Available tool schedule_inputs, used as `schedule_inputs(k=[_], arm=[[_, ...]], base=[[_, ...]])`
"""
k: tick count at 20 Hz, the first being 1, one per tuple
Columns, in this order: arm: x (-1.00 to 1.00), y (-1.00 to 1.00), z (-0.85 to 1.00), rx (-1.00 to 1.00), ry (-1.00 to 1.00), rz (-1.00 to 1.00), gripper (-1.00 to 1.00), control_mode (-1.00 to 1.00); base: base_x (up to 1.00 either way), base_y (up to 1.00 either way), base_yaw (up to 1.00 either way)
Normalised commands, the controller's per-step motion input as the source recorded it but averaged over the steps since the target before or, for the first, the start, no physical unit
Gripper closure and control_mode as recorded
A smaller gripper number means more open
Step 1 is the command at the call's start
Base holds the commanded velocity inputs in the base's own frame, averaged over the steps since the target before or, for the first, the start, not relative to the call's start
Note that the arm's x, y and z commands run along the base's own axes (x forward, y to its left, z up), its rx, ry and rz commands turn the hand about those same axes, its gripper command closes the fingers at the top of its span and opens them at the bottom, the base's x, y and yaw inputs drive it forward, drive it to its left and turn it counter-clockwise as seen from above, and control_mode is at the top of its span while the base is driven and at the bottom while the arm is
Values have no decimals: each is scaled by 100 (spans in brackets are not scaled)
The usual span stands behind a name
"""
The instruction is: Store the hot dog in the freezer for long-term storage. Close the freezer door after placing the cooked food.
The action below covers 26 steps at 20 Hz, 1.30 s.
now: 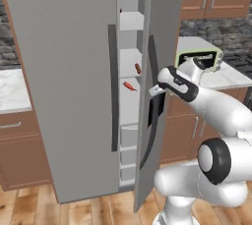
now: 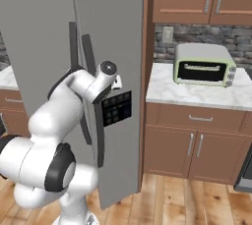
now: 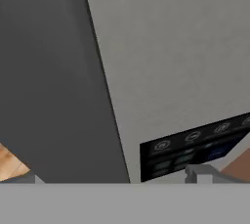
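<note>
- The freezer door [image 1: 160, 71] is tall, plain grey and stiff; it will probably swing heavily on its hinge, so pushing its outer face near the long dark handle [image 1: 153, 96] seems best.
- It stands partly open.
- The hot dog [image 1: 138, 68], small and reddish-brown, lies on a white shelf [image 1: 130, 64] in the freezer [image 1: 130, 47].
- The gripper [image 1: 156, 90] is spread wide and empty, beside the door.

Inside the narrow freezer [image 1: 130, 71] of the tall grey fridge, white shelves [image 1: 131, 74] are stacked above white drawers [image 1: 129, 136]. A small slim reddish-brown hot dog [image 1: 138, 68] is seen on one shelf; a small red-orange item [image 1: 129, 86] lies on the shelf just below it.
</note>
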Motion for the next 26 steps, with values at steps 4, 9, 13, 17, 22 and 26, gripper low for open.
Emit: schedule_inputs(k=[4, 9, 13, 17, 22, 26], arm=[[2, 36, 0, 0, -2, -22, -100, -100], [0, 40, -1, 0, 0, -18, -100, -100], [45, 25, 0, -1, 4, -11, -100, -100], [57, 0, 0, 0, 13, 0, -100, -100], [41, 0, 0, 0, 11, -1, -100, -100], [11, 0, 0, 0, 0, -8, -100, -100]], base=[[0, 0, 0], [0, 0, 0], [0, 0, 0], [0, 0, 0], [0, 0, 0], [0, 0, 0]])
